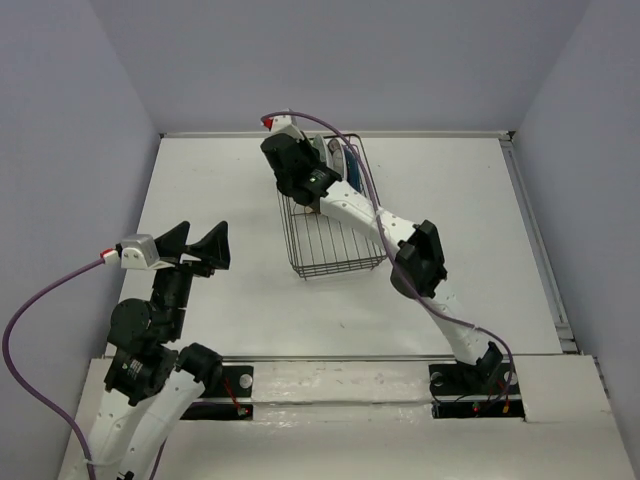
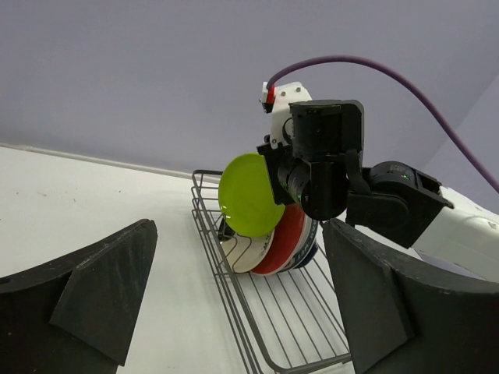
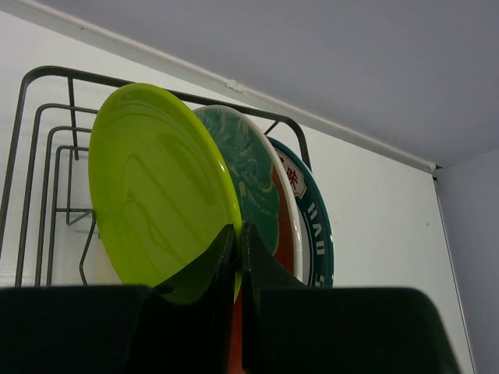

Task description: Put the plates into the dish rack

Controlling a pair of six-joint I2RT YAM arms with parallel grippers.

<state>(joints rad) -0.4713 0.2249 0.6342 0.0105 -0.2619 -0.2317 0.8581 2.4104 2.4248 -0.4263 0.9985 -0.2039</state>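
Right wrist view: grips the lime plate [image 3: 156,187] by its lower rim with the right pincer [image 3: 238,240], jaws narrowed to the rim's thickness. Holds it upright, face to face with the red plate [image 3: 261,179] and, behind that, the teal-rimmed plate [image 3: 316,226], at the far end of the rack [image 3: 47,72], toward the far edge of the table [image 1: 460,200]. Hangs the left pincer [image 1: 200,245] wide and empty near the left edge, well apart. Cannot tell whether the lime rim is seated yet. Risks, if let go unseated: tipping forward flat or sliding along the rack floor. Risks, if pushed further: knocking the red plate, rocking the stack, shoving the rack.
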